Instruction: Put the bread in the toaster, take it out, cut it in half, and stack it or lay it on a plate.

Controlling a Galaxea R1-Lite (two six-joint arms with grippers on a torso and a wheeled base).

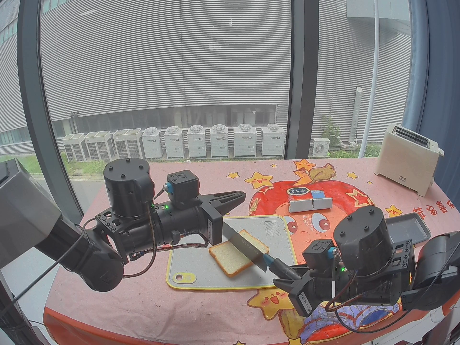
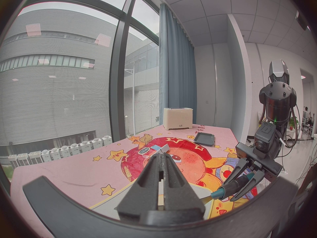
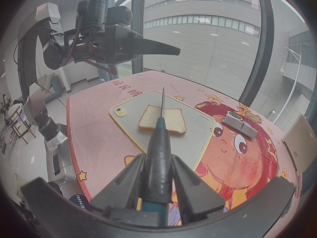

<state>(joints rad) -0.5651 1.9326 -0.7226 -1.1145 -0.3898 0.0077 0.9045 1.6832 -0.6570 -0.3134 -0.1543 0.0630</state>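
Office-like lab room; tiled ceiling; tall window facing building; blue curtain

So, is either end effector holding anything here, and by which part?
The right end effector grips the knife by its handle; the left end effector holds nothing.

- The knife has a thin metal blade and a matt handle.
- The cutting board looks like smooth, matt plastic.
- The tablecloth is printed, faintly creased cloth.
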